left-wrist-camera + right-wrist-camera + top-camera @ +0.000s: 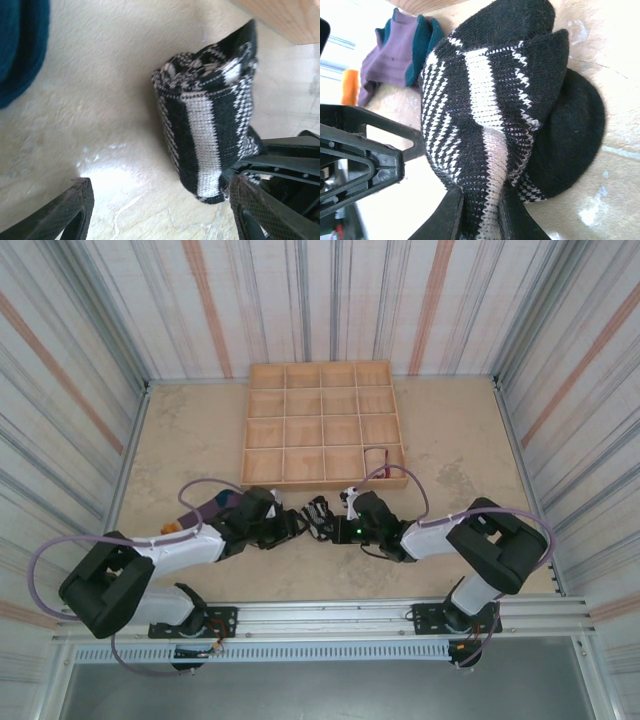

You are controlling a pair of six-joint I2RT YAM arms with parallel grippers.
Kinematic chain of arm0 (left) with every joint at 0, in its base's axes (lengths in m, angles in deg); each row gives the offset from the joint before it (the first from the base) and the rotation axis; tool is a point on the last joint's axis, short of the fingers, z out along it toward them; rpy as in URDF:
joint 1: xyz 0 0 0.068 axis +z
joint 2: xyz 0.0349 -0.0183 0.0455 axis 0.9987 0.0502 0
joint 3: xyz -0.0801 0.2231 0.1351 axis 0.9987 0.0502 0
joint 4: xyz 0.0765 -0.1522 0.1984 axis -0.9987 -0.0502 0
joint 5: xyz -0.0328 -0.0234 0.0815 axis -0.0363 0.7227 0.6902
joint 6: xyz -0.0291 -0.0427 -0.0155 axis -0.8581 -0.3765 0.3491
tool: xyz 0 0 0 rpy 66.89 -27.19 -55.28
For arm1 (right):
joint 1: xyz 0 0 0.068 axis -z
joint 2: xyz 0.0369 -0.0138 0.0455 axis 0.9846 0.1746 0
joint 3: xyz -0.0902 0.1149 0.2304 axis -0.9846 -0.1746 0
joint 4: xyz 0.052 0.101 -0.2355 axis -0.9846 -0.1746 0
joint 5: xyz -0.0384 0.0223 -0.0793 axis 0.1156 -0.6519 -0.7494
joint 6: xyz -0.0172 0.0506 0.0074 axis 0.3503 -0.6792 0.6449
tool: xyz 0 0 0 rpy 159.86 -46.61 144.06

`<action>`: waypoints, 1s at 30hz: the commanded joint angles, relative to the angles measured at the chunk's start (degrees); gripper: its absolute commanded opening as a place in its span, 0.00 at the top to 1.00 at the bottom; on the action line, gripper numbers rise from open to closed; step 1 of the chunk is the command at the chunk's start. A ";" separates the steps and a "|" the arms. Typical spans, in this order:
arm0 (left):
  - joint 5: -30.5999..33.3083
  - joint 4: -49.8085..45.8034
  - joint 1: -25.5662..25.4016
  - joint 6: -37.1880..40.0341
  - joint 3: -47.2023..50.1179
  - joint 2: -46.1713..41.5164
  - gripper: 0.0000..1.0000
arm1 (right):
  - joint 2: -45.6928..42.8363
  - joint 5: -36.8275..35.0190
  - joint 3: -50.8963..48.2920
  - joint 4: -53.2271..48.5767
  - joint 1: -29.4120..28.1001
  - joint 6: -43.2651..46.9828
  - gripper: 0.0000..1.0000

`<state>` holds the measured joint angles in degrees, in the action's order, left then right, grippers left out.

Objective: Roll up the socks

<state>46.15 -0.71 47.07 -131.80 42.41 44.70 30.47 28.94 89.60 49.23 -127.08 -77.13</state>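
Black-and-white striped knit sock [485, 115], part-rolled, was clamped in the right tool [482, 222]; the left tool [160, 200] stood open. Finishing the roll appeared to require a left-side grip.

Walls [90, 350]: striped panels on three sides. Tabletop [455, 440] beige, mottled (glossy glare patches). Wooden grid tray [300, 483] at back centre; metal rail [330, 612] nearside.

The top external camera looks steeply down from high behind the near edge of the counter [200, 440], taking in its whole surface and the striped walls [60, 390]. The left wrist camera hangs low and close, facing the black-and-white sock [210, 115] from 1 side; the right wrist camera faces it from the opposite side, even nearer. All 3 views share that sock, toward the counter's near edge.
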 commanded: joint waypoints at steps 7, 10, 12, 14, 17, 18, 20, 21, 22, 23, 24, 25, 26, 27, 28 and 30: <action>-1.48 8.38 0.41 3.59 -3.81 9.28 0.30 | 9.27 11.10 -4.29 2.88 5.15 -10.46 0.98; -1.69 9.94 0.41 3.53 -5.19 12.37 0.35 | 11.38 12.42 -5.03 6.15 6.47 -12.26 0.98; -1.83 10.12 0.41 3.55 -6.00 13.98 0.44 | 11.80 12.40 -5.21 6.26 6.86 -12.66 0.98; -1.86 9.48 0.41 3.68 -6.89 15.27 0.54 | 11.28 11.94 -5.57 5.63 7.16 -12.94 0.97; -1.36 7.74 0.42 3.67 -7.72 16.25 0.72 | 9.18 10.78 -5.14 1.18 7.42 -12.28 0.91; -1.03 6.70 0.41 3.85 -8.05 16.36 0.78 | 8.15 10.40 -4.69 -1.37 7.56 -11.56 0.86; -0.90 4.61 0.41 4.65 -8.84 16.60 0.84 | 5.62 9.70 -3.62 -6.18 7.56 -9.76 0.77; -1.03 3.60 0.41 5.18 -9.28 16.78 0.86 | 3.97 9.09 -2.93 -9.26 7.52 -8.63 0.71; -1.33 2.78 0.41 5.74 -9.75 16.97 0.88 | 2.22 8.31 -2.03 -12.79 7.53 -7.37 0.67; -1.83 2.14 0.50 6.24 -10.13 17.27 0.89 | 0.66 7.65 -1.14 -15.82 7.57 -6.21 0.63; -2.55 1.55 0.66 6.79 -10.56 17.71 0.90 | -0.88 6.80 0.17 -19.66 7.56 -4.66 0.59; -3.35 1.37 0.76 7.29 -10.92 18.22 0.90 | -2.27 6.31 1.62 -23.46 7.59 -3.12 0.54; -4.05 1.50 0.89 7.64 -11.12 18.74 0.90 | -3.08 6.11 3.13 -26.78 7.63 -1.52 0.51; -4.98 1.44 0.94 8.14 -11.46 19.44 0.90 | -3.92 5.63 4.82 -30.45 7.79 0.32 0.49; -5.68 1.34 0.97 8.56 -11.86 20.04 0.91 | -4.65 5.14 5.90 -32.80 7.77 1.67 0.47; -6.92 1.10 1.11 9.49 -12.54 21.17 0.92 | -5.89 4.31 7.51 -35.66 8.02 4.03 0.41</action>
<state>39.90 6.35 47.60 -125.38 30.30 63.11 26.66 36.13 95.17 28.21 -119.56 -79.42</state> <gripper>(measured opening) 0.169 0.570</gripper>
